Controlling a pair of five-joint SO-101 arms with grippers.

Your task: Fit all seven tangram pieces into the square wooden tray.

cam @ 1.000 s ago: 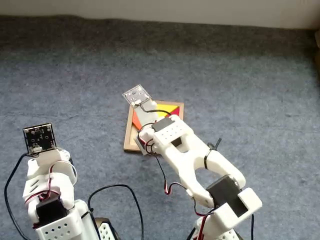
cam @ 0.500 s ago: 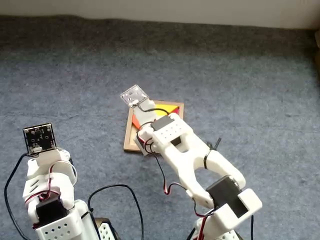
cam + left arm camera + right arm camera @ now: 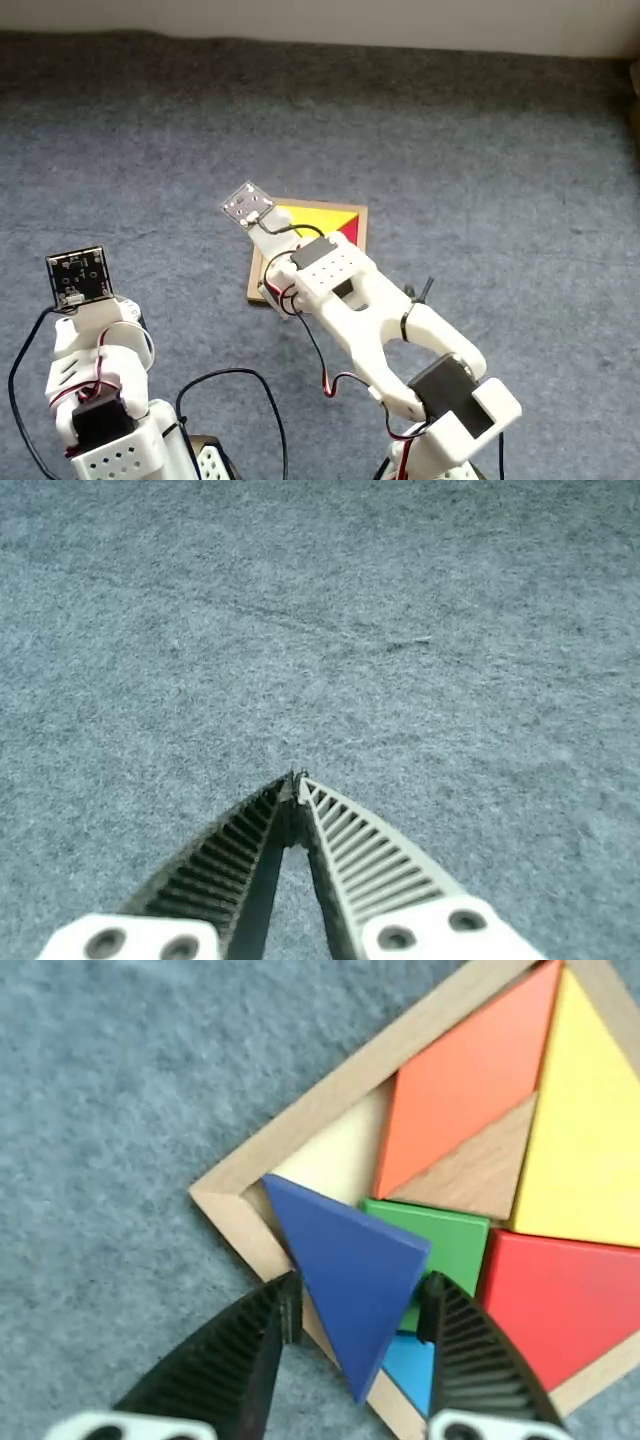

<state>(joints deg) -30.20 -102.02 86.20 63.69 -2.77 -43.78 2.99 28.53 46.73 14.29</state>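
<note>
1 tray, approx 7 pieces, R jaws part open around blue triangle, L jaws pressed together

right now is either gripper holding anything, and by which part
Neither yet. The right gripper is part open around the blue triangle, toward one tip. The left gripper is shut and empty.

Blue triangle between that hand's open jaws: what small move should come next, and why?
Probably grip the blue triangle and shift it toward the bare pale corner of the wooden tray, turning it to match, then lower it. The right hand is still open around it, yet it overlaps the green square and the tray's rim instead of lying in that gap.
</note>
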